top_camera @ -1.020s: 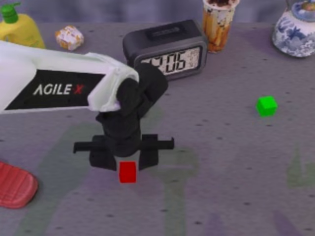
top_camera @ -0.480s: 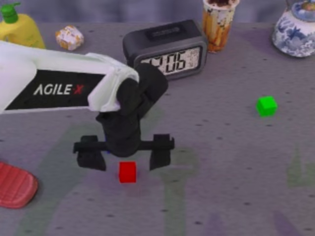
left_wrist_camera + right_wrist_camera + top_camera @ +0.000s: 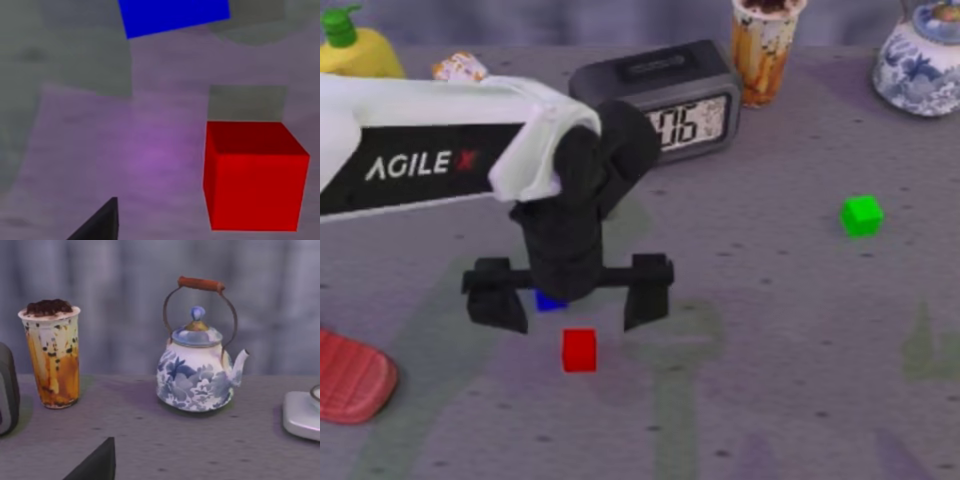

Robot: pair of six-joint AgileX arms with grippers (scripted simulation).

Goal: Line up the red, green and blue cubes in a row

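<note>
The left gripper (image 3: 570,298) hangs with its fingers spread wide and empty — the red cube (image 3: 579,350) sits free on the table just in front of it, the blue cube (image 3: 551,300) partly hidden beneath it, the green cube (image 3: 862,215) well off to its right. Lift straight up clear of both — a sideways drift could knock them.

Red cube (image 3: 579,350) just before blue cube (image 3: 549,301), green cube (image 3: 861,215) far right
</note>
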